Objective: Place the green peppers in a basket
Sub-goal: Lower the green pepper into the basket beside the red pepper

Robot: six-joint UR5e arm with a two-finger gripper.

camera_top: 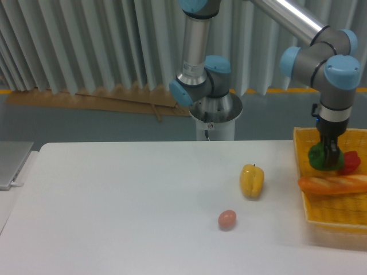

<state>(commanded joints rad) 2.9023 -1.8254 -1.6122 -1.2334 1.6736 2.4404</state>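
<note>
The dark-green pepper [320,158] hangs over the left part of the yellow woven basket [335,213], well above its inner floor. My gripper [328,150] comes straight down from above and is shut on the green pepper, its fingers partly hiding the pepper's top. The pepper hangs just left of a red pepper [350,162] and just behind a bread loaf [332,184], both inside the basket.
A yellow bell pepper [252,180] stands on the white table [114,212] left of the basket. A brown egg [227,219] lies nearer the front. The arm's base [215,112] is at the back centre. A grey object [11,163] lies at the left edge.
</note>
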